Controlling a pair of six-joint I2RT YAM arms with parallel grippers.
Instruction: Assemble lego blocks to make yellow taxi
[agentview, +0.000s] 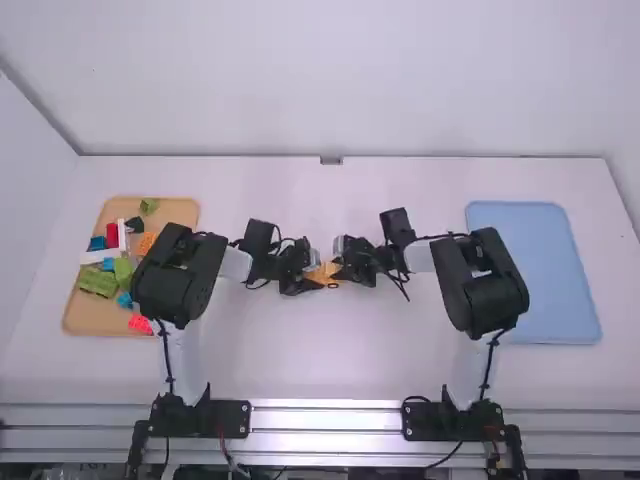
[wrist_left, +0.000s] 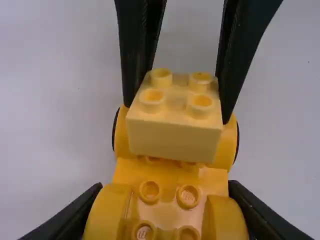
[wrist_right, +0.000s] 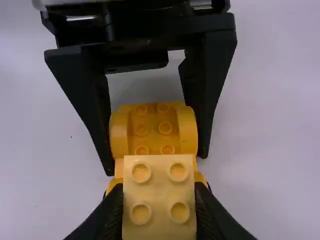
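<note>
Both arms reach in to the middle of the white table (agentview: 320, 375), where the 2 grippers face each other across a small yellow assembly. Left gripper (agentview: 311, 273): its 2 fingers pinch the yellow car base (wrist_left: 167, 212) by the curved side pieces at the base's left end. Right gripper (agentview: 340, 268): its 2 fingers pinch a pale yellow block (wrist_right: 160, 197) by opposite sides, its 4 studs facing up. The block lies over the right end of the base, between the 2 curved side pieces there; whether it is pressed home cannot be told. Between the 2 grippers, the base's studs are partly exposed.

Left side of the table: a tan tray (agentview: 178, 209) with loose pieces, among them a green block (agentview: 97, 281) near its left edge, a red block (agentview: 112, 235) farther back, a white piece (agentview: 99, 256) between these 2, and a smaller green block (agentview: 149, 206) at the far side. Right side: a blue tray (agentview: 545, 270), to the right of the right arm.
</note>
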